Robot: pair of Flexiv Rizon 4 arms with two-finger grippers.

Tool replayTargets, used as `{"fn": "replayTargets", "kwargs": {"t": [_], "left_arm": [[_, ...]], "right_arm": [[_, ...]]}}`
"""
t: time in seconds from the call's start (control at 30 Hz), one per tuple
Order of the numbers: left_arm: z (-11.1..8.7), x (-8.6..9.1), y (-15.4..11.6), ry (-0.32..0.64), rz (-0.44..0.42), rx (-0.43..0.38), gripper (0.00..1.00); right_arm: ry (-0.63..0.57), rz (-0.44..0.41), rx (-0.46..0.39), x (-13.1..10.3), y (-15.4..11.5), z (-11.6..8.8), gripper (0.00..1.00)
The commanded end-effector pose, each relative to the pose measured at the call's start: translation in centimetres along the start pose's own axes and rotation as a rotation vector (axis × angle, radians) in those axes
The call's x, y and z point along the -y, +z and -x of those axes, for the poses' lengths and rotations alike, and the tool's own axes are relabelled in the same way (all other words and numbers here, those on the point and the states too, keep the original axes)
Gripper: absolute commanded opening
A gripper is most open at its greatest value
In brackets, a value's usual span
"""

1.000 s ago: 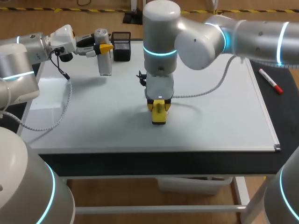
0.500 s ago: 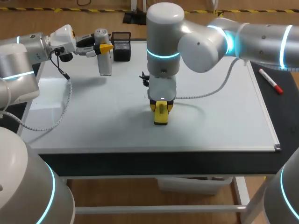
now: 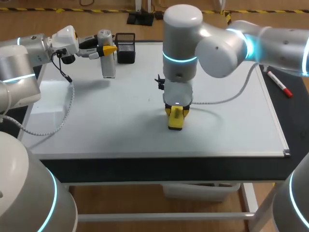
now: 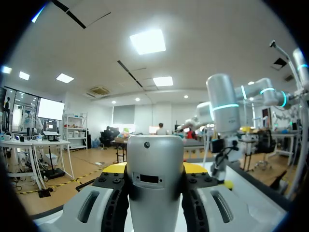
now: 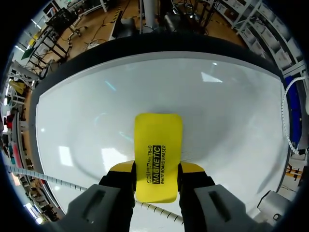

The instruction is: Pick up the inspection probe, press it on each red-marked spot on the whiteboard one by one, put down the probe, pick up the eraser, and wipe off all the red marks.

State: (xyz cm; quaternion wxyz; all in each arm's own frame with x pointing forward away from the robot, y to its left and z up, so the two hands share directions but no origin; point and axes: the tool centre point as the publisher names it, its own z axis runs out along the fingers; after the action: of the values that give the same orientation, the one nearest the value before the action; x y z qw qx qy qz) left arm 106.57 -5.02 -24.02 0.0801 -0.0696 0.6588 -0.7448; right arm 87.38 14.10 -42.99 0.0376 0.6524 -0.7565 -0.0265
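Editor: Eraser [image 3: 175, 118] position, for the caption?

Stringer: Flat on the whiteboard [image 3: 231, 130], near the middle and toward its near edge; the right gripper [image 3: 176, 111] has both fingers clamped on its long sides; no red marks show anywhere on the board.

Editor: And the probe [image 3: 107, 62]?

Stringer: Upright at the board's far-left corner; the left gripper [image 3: 108, 48] is closed around it, just beside the black pen holder [image 3: 125, 47]; whether its tip touches the board cannot be told.

Editor: Risks?

Stringer: Likely two; a wipe carried too far toward the near edge could run the eraser off the rim, since little board lies on that side; a tilted eraser would probably skip rather than clean; marks hidden under the right arm cannot be ruled out.

Editor: Room to move?

Stringer: Plenty toward the right and far edges; the left half is open too, save the probe's corner; a red-capped marker [image 3: 280, 84] lies on the table [image 3: 295, 121] past the right edge, well apart.
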Motion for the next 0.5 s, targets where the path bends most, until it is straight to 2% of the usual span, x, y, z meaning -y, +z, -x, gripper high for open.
{"fn": "replayTargets", "kwargs": {"t": [0.03,0.3,0.5], "left_arm": [[-0.1,0.1,0.1,0.002,0.0,0.003,0.0],[-0.1,0.1,0.1,0.002,0.0,0.003,0.0],[-0.1,0.1,0.1,0.002,0.0,0.003,0.0]], "right_arm": [[0.013,-0.01,0.001,0.1,0.5,-1.5,0.0],[0.035,-0.016,0.0,0.5,-0.3,-2.6,0.0],[0.02,-0.018,0.027,1.5,-3.0,-3.2,0.0]]}}
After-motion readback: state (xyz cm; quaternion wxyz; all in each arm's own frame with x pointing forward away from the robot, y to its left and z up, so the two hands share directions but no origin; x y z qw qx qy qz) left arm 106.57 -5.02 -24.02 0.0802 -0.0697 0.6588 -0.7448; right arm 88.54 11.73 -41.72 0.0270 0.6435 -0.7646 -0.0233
